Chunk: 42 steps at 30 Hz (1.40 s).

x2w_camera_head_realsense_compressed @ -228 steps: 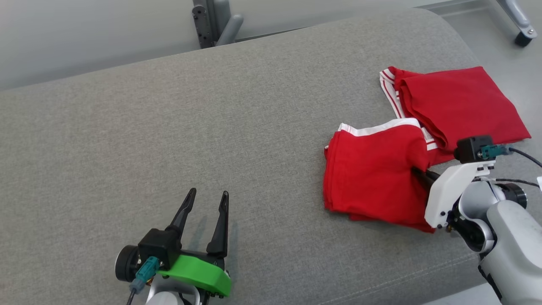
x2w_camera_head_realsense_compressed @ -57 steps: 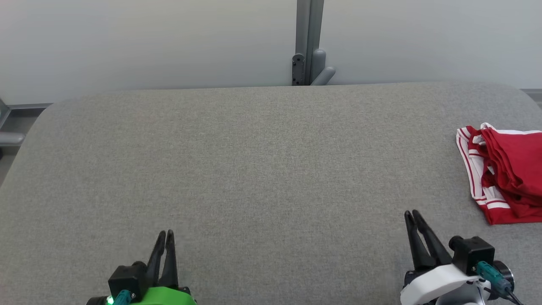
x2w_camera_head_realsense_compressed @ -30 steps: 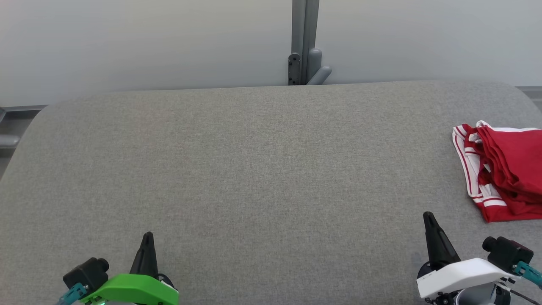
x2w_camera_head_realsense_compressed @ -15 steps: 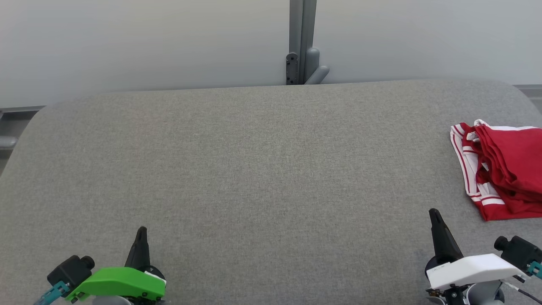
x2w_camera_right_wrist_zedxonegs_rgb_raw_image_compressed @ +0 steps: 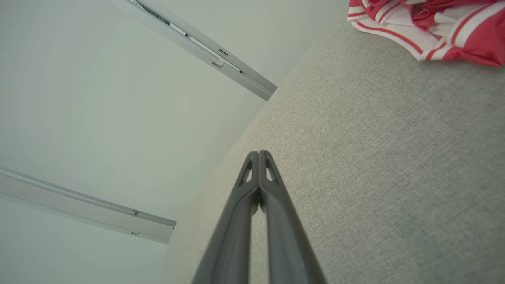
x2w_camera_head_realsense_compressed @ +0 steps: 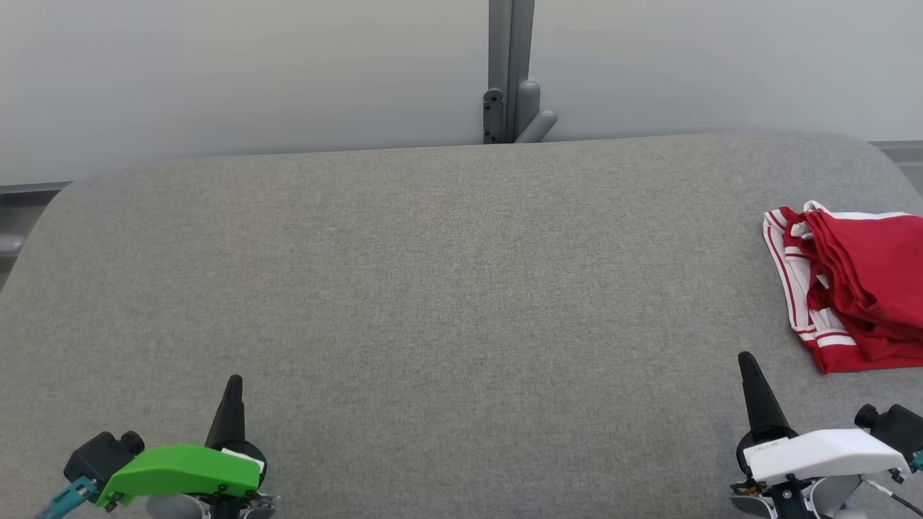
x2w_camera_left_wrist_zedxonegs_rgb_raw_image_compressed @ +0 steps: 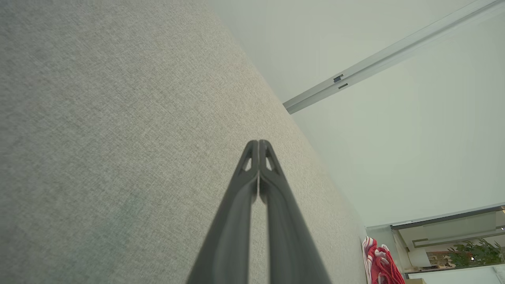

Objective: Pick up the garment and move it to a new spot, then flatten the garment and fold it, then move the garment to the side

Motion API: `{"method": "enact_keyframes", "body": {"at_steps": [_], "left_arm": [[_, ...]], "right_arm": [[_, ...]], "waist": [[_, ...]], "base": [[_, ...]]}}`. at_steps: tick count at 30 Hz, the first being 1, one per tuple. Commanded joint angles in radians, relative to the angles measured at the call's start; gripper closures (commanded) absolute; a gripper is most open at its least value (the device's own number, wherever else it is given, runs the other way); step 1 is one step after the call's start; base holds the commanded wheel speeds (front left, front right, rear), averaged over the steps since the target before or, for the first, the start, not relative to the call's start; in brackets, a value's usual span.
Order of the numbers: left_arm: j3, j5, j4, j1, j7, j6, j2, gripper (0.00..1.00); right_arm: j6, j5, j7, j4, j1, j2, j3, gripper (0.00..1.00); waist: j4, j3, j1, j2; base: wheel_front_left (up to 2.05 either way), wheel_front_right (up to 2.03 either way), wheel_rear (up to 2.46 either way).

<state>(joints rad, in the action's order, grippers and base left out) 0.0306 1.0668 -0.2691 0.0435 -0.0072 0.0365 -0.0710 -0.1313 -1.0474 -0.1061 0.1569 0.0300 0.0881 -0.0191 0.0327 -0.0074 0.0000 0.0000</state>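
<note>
Right gripper [x2w_camera_head_realsense_compressed: 745,359] pressed together, empty — left gripper [x2w_camera_head_realsense_compressed: 233,381] likewise. Red white-striped cloth garment [x2w_camera_head_realsense_compressed: 865,281] lies near, far-right of it; we judge right arm nearer.

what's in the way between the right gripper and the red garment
Nothing visible: only bare grey cushion lies between the shut right gripper and the garment, which sits near the cushion's right end.

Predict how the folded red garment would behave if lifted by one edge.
Probably floppy: the red garment lies in soft, creased layers. Its folds would likely fall open, since nothing visibly binds them. It looks thin, so probably light for its size.
</note>
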Motion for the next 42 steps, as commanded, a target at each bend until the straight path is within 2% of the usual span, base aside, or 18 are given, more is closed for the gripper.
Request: {"method": "enact_keyframes", "body": {"at_steps": [1, 30, 42], "left_arm": [[-0.011, 0.026, 0.012, 0.028, 0.008, 0.009, 0.002, 1.00], [-0.084, 0.292, 0.016, 0.056, 0.097, 0.053, 0.011, 1.00], [-0.107, 0.370, 0.018, 0.065, 0.125, 0.067, 0.014, 1.00]], "right_arm": [[0.000, -0.030, 0.006, -0.014, -0.021, 0.008, 0.004, 1.00], [0.000, -0.351, 0.040, -0.020, -0.030, 0.027, 0.013, 1.00], [0.000, -0.449, 0.050, -0.022, -0.034, 0.033, 0.016, 1.00]], "waist": [[-0.001, 0.000, 0.0000, 0.0000], [-0.015, 0.003, 0.0000, 0.0000], [-0.020, 0.004, 0.0000, 0.0000]], "base": [[0.00, 0.00, 0.00], [0.00, 0.00, 0.00], [0.00, 0.00, 0.00]]}}
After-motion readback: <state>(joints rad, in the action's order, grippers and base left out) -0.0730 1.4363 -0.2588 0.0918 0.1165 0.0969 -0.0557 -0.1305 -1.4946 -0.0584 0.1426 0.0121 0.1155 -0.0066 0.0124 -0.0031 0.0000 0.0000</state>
